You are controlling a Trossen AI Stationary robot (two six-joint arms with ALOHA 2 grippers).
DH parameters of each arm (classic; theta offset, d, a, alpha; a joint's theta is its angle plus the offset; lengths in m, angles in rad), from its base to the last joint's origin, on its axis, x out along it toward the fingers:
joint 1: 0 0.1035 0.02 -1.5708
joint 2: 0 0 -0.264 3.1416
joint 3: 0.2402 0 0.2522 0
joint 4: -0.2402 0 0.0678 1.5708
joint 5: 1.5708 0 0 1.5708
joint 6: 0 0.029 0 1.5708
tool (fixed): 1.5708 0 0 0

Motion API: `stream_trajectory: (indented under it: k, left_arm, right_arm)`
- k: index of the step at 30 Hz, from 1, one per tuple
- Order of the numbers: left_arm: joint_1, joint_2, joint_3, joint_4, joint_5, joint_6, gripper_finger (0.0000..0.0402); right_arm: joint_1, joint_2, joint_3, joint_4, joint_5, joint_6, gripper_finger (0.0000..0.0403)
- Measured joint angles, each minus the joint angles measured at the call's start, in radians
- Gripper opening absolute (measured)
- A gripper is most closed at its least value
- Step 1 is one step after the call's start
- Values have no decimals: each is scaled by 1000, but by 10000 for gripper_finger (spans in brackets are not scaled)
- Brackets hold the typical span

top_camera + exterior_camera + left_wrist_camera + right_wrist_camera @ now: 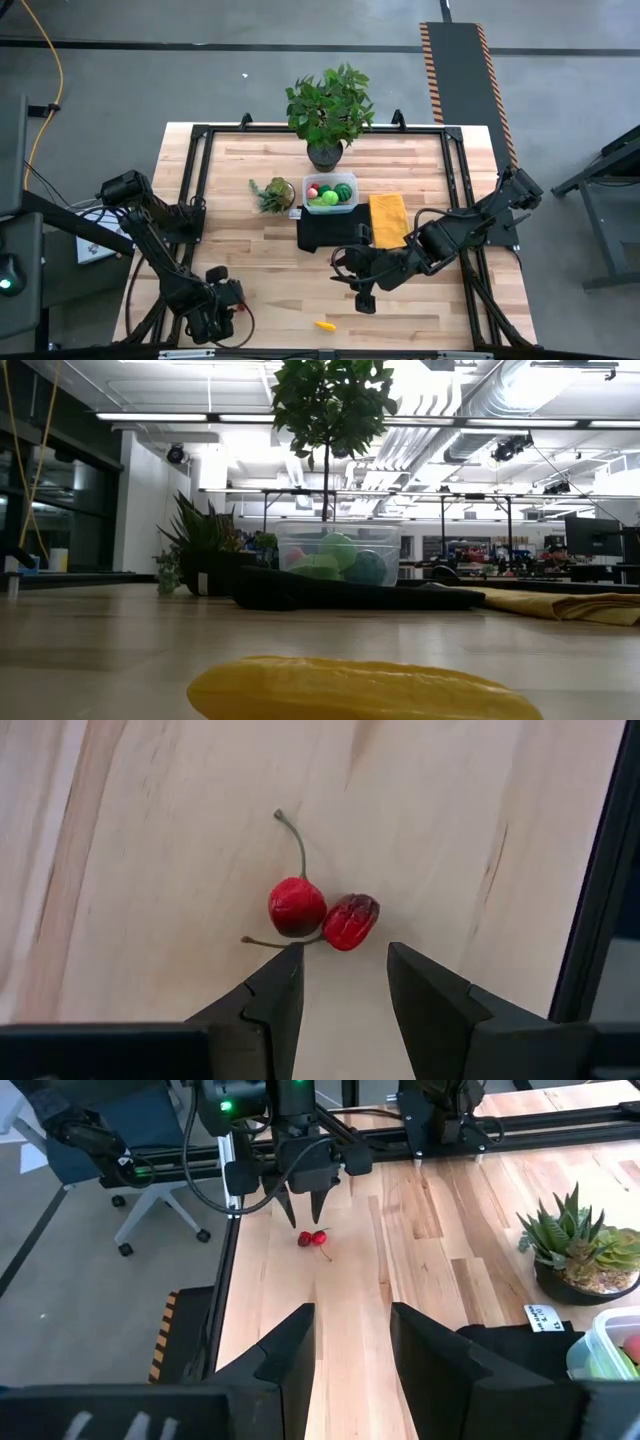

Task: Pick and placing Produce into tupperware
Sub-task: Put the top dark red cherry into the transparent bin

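DONE: small clear plastic tupperware [330, 192] holds several green and red pieces, perhaps four | LEFT: pair of red stemmed cherries [320, 915] and yellow piece [325, 325] on wooden tabletop [420, 300] | left hand [345, 985] fingers apart above cherries, empty | right hand [350, 1340] parted, empty, mid-tabletop

High view: overhead, straight down, whole table [260, 265]. Low view: tabletop level, facing the clear box [338, 556], centre frame. Left wrist view: close above two cherries [320, 915]. Right wrist view: farther off, shares those cherries, upper centre.
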Motion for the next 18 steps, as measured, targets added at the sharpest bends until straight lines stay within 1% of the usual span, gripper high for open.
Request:
stream_trajectory:
  k: [3, 6, 12, 16, 18]
  left_arm:
    - [0, 0, 0, -3, 0, 35, 134]
    - [1, 0, 0, -20, -1, 22, 134]
    - [0, 0, 0, -129, -4, -175, 134]
    - [0, 0, 0, -134, -4, -279, 134]
    - [0, -1, 0, -124, -5, -304, 134]
  right_arm:
    - [0, 0, 0, 0, 5, 0, 124]
    - [0, 0, 0, 0, 26, 4, 124]
    - [0, 0, 0, 0, 29, 16, 124]
    - [-2, 0, 0, 0, 31, 19, 124]
    - [-2, 0, 0, 0, 32, 23, 124]
